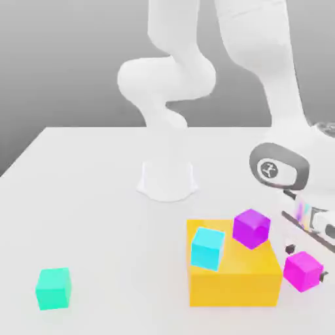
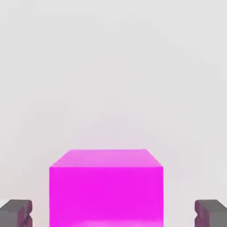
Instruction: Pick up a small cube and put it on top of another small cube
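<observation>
The hand view shows the gripper [image 2: 113, 213] open, its fingers apart on either side of the pink cube [image 2: 106, 195], with a gap at each side; the exterior view shows that cube on the table [image 1: 111, 229], just beside the orange block's right side. That view alone reveals the orange block [image 1: 233, 288], carrying the purple cube [image 1: 251, 229] near its back right corner and the cyan cube [image 1: 208, 248] by its left edge. A green cube [image 1: 53, 288] sits toward the table's left.

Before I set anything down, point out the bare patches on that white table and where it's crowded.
Bare: the table between the green cube and the orange block, back to the robot's base.

Crowded: the block's top, with cyan and violet cubes, and beside it, the gripper around the magenta cube.
</observation>
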Controlling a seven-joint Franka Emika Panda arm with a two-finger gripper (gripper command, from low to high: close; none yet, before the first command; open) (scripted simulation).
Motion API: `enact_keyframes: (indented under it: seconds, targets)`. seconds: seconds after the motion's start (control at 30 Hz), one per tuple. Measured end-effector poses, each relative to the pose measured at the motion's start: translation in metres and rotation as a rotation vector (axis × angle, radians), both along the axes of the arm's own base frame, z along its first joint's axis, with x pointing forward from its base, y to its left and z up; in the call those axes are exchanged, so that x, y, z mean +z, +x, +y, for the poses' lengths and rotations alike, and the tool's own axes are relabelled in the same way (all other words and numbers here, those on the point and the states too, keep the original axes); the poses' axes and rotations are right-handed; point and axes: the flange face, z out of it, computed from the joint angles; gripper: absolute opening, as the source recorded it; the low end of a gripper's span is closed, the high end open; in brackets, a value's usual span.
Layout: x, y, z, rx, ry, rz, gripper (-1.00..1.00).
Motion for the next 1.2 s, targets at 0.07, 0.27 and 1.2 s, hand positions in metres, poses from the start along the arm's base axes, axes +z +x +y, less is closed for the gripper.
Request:
enact_keyframes:
  seconds: [0.07,0.27,1.2]
  targets:
    - [0.0,0.0,0.0,0.0,-0.001,0.0,-1.0]
    - [0.017,0.001,0.001,-0.002,0.002,-0.001,-1.0]
    - [0.171,0.046,-0.135,-1.488,-0.193,-0.133,-1.0]
